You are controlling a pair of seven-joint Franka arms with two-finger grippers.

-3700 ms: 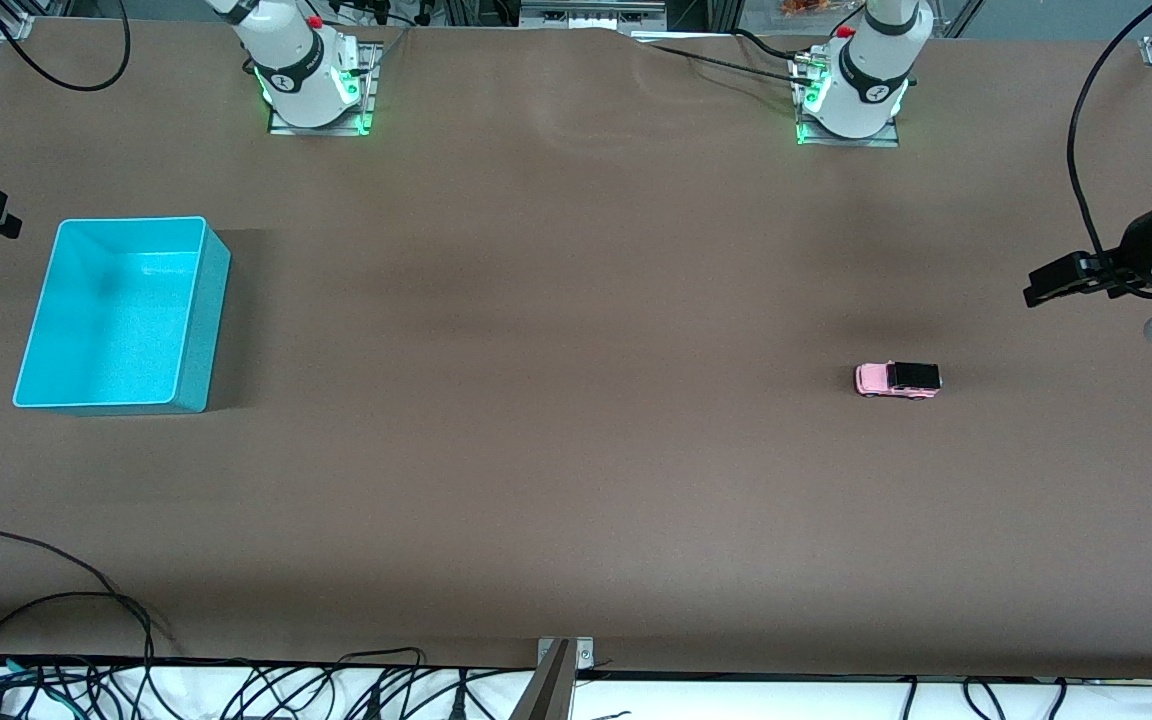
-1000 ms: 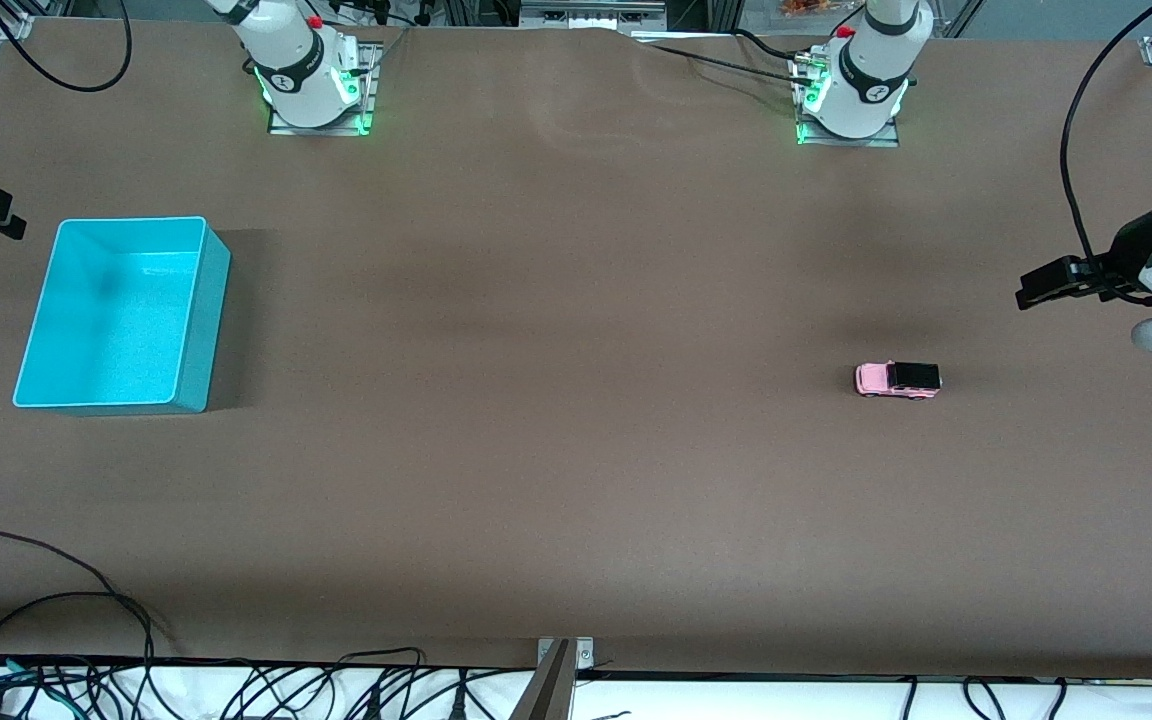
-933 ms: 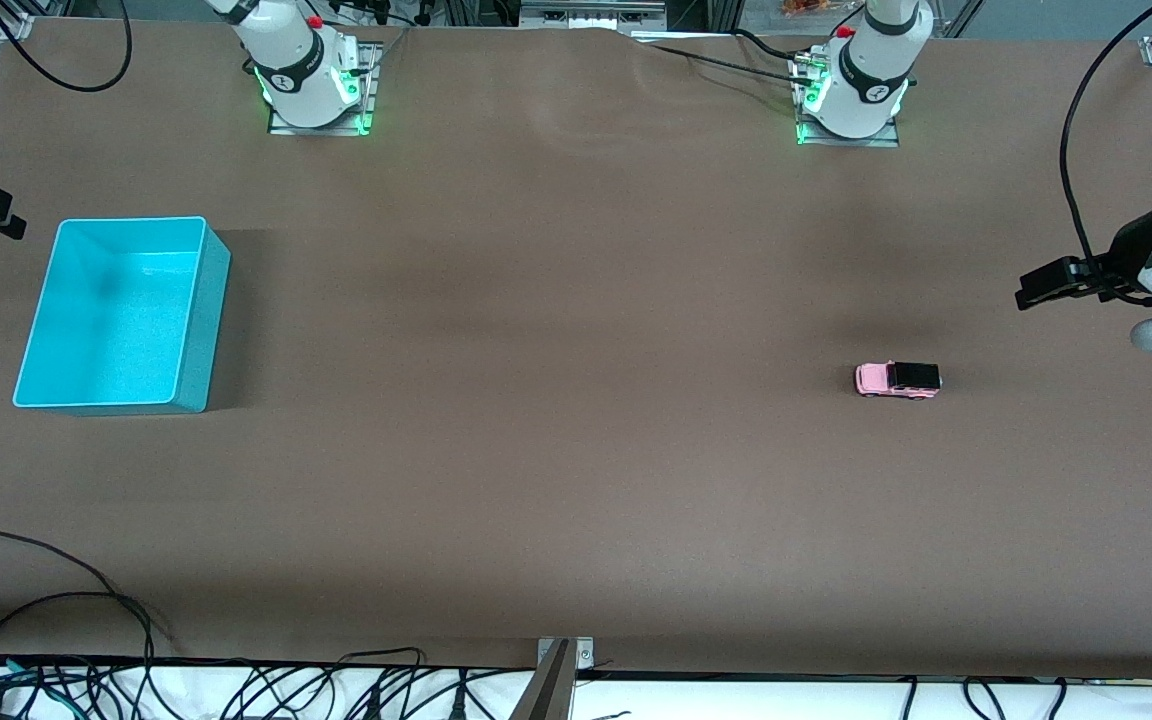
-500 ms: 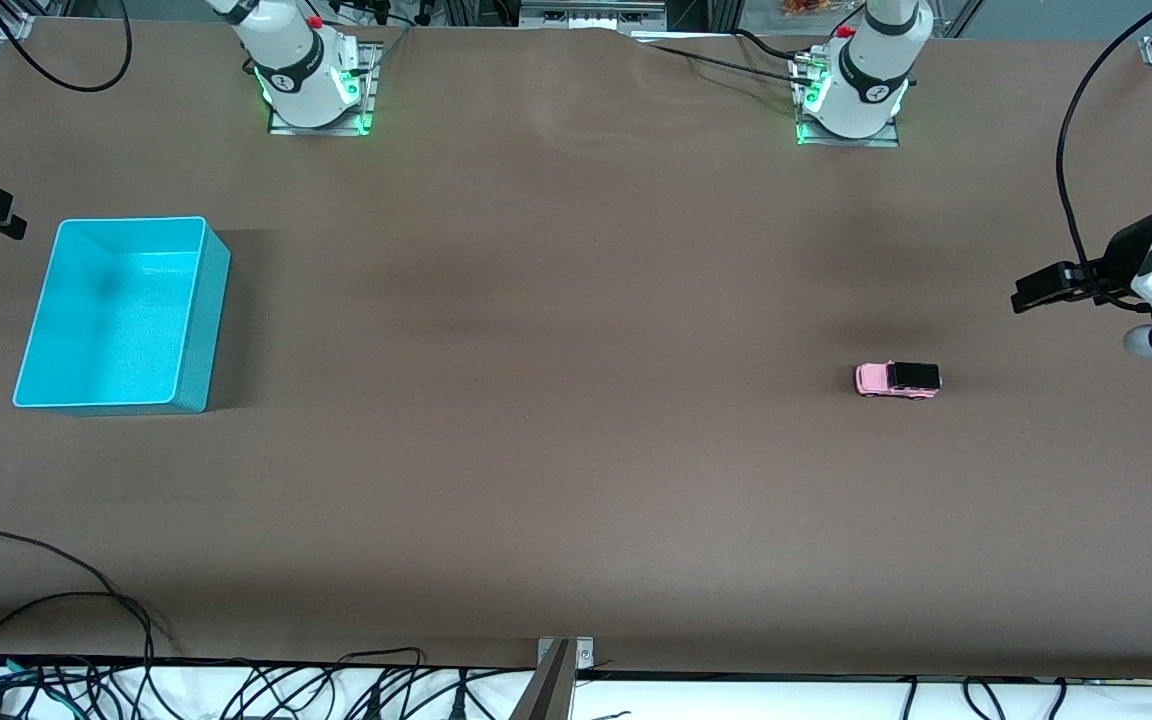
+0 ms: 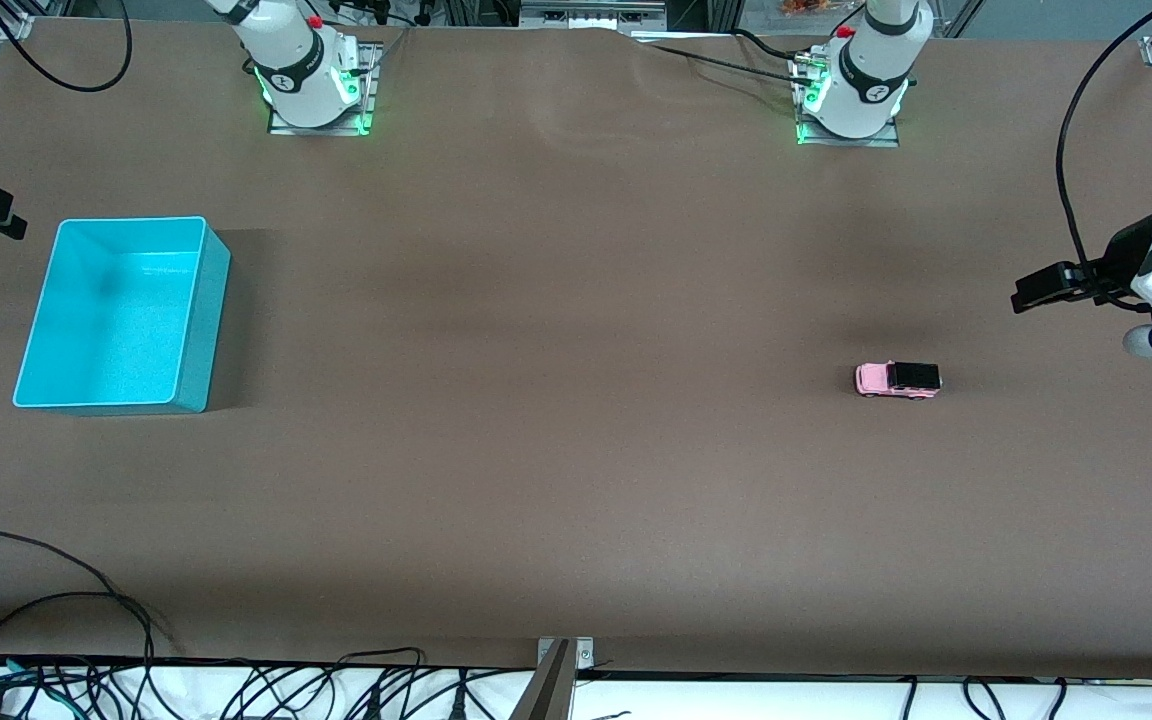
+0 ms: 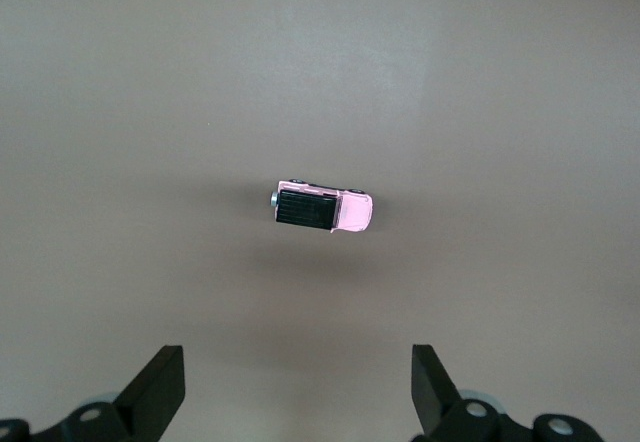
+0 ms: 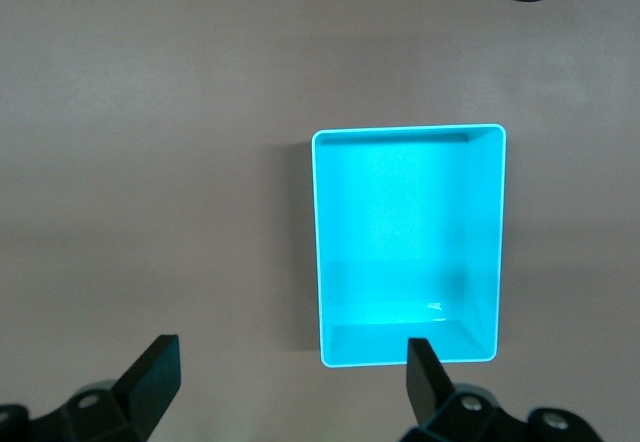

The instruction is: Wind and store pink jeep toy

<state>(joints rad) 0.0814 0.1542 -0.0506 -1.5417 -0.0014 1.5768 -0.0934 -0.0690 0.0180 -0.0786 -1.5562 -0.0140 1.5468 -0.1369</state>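
the pink jeep toy [image 5: 897,379] stands on the tabletop [image 5: 576,400] toward the left arm's end. the left gripper [image 6: 298,387] hangs above it, jaws wide apart, empty. the right gripper [image 7: 290,382] waits above the teal bin [image 7: 408,244], jaws wide apart, empty.

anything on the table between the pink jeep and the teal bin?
Nothing. In the front view only bare brown table lies between the pink jeep toy and the teal bin.
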